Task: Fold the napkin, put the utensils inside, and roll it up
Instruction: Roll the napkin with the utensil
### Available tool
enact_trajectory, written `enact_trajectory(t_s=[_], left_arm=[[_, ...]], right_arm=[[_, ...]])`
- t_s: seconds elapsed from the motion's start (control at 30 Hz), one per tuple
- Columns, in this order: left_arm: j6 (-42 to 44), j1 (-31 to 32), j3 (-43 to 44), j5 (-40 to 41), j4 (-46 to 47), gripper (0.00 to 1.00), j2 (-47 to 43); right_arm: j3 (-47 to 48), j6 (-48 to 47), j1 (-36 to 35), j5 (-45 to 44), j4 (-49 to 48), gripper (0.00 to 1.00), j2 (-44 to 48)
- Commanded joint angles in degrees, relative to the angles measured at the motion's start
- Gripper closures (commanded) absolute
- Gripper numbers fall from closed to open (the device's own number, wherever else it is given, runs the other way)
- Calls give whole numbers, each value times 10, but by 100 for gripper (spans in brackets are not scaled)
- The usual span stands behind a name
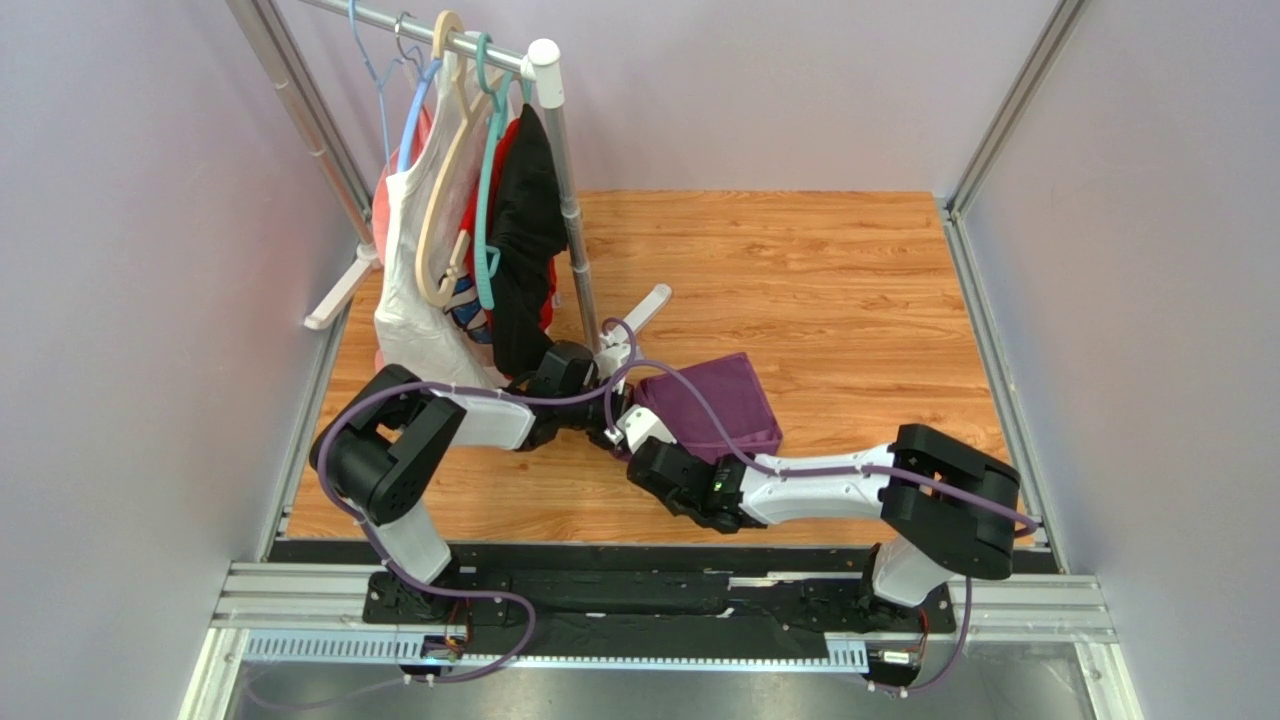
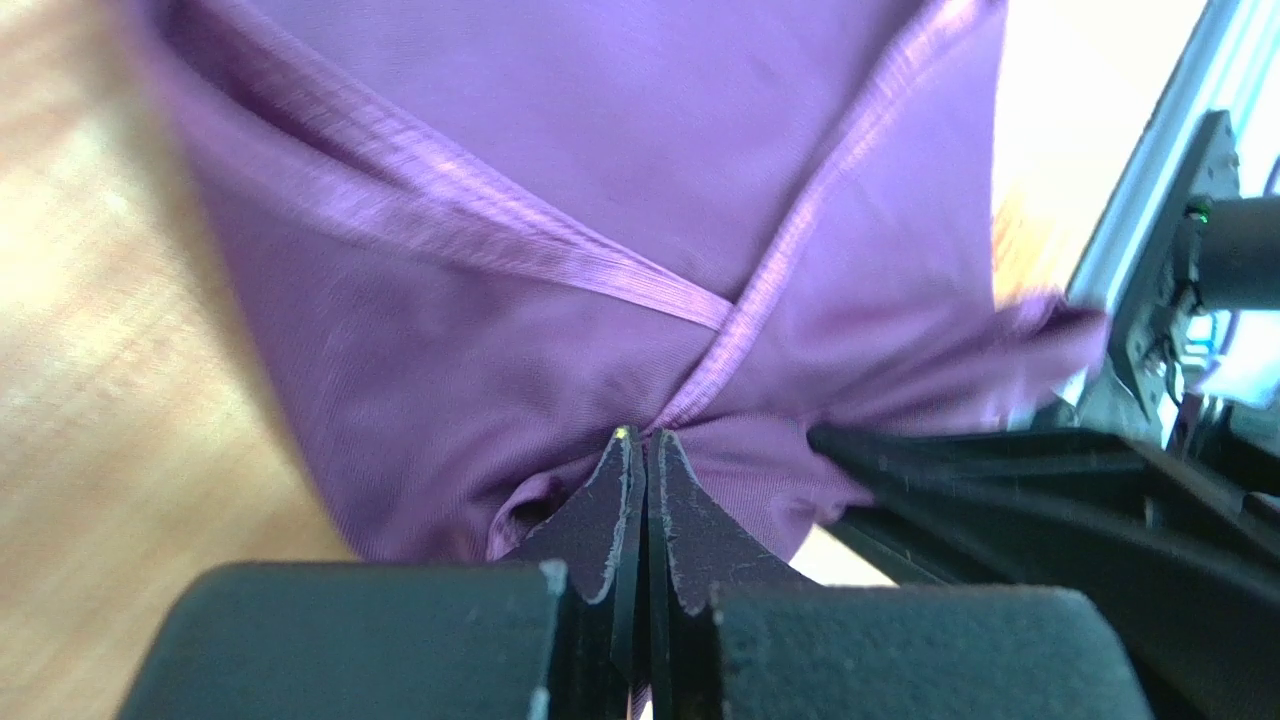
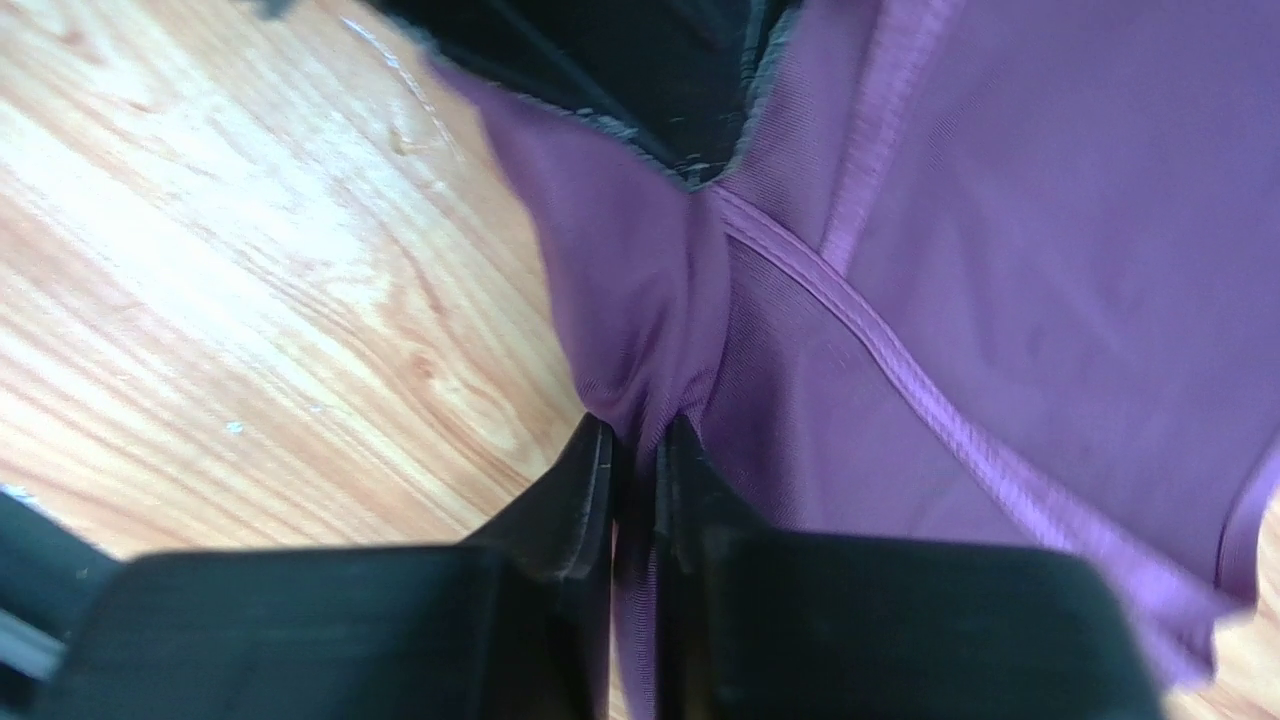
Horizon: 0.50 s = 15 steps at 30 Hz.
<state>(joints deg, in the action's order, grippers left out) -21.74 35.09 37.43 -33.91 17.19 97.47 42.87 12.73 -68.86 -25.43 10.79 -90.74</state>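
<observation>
**Wood-grain tabletop, two claws crowded on one bunch of cloth**

Wood-grain tabletop fills this walled booth, and most of it is bare beyond the far and right sides of my work.

My left claw is pressed together on a gathered pinch of the purple napkin, with a shiny hem crossing just above the tips. My right claw is nipped onto a narrow ridge of the same cloth, just beside the left one. Each claw shows dark in the other's wrist view.

The risks, as I judge them:
- With the claws this close, a small swing could knock finger against finger.
- The right grip holds only a thin ridge, and this slick fabric could slide out under a pull.
- If the claws pull apart unevenly, the folded layers could drag open.

The napkin lies as a compact folded patch near the table's middle, its near-left corner bunched in my claws. The utensils are not in view, so I cannot say where they lie.

To the far left, the garment rack, its white foot and the hanging garments crowd my left arm. Open room lies right and far, up to the frame rail.
</observation>
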Motion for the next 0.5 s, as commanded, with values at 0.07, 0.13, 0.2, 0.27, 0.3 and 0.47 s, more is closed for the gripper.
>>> enact_trajectory(t_s=[0.07, 0.13, 0.2, 0.27, 0.3, 0.47], left_arm=[[24, 2, -24, 48, -82, 81, -20], [18, -2, -31, 60, -84, 62, -61], [9, -5, -37, 78, -84, 54, -101], [6, -7, -40, 95, -99, 47, -119], [6, -9, -40, 97, -105, 46, -131], [4, -10, -64, 136, -131, 26, -177]], right_arm=[[-21, 33, 16, 98, 55, 100, -10], [-24, 44, 21, 125, 65, 100, 12], [-31, 50, 30, 161, 64, 100, 31], [-38, 54, 46, 200, 59, 100, 38], [-40, 53, 52, 213, 57, 100, 41], [-37, 48, 87, 310, 48, 100, 39]])
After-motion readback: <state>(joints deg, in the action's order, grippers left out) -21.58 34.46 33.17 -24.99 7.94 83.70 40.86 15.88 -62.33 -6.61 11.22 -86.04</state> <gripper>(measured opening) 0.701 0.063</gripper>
